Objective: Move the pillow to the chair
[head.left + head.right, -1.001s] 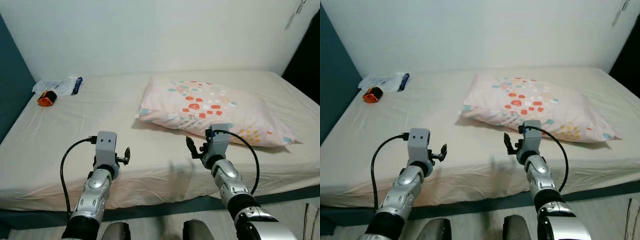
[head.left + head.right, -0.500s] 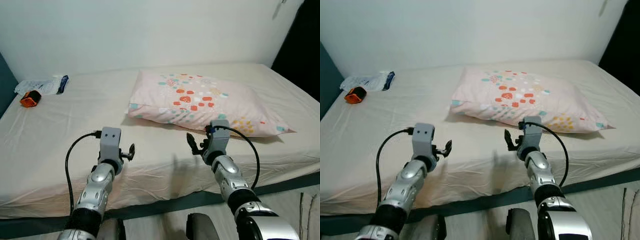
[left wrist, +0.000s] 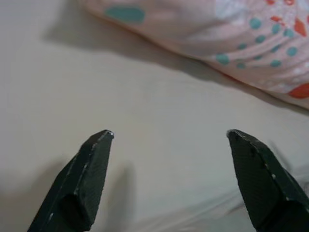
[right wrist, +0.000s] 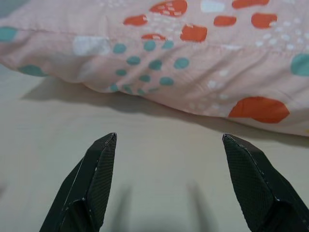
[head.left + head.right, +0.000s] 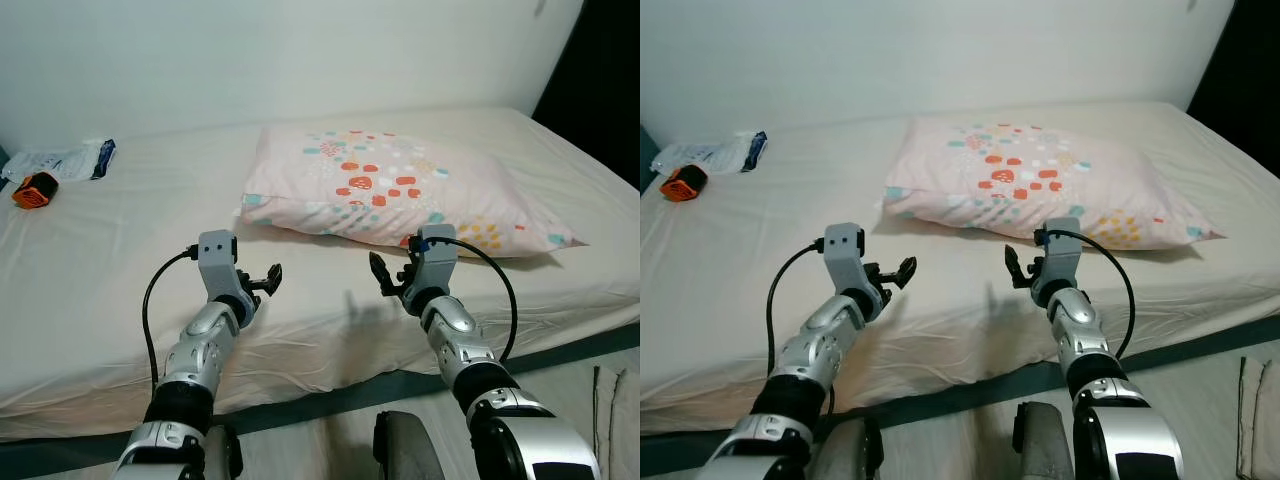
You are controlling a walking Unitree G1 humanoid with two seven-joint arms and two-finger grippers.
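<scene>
Pillow (image 5: 400, 190) lies just ahead of our right gripper (image 5: 389, 279), long axis crosswise to our reach. Our left gripper (image 5: 268, 279) sits off its near-left corner. Both are spread wide, holding nothing.

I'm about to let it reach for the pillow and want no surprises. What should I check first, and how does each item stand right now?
1. Pink pillow with orange and teal dots lies flat on the beige bed sheet: ok.
2. Left gripper open, nothing held: ok.
3. Right gripper open, nothing held: ok.
4. Both grippers short of the pillow, not touching it: ok.
5. Orange and black object and plastic packet lie far from the pillow: ok.
6. Chair location: cannot tell.
</scene>
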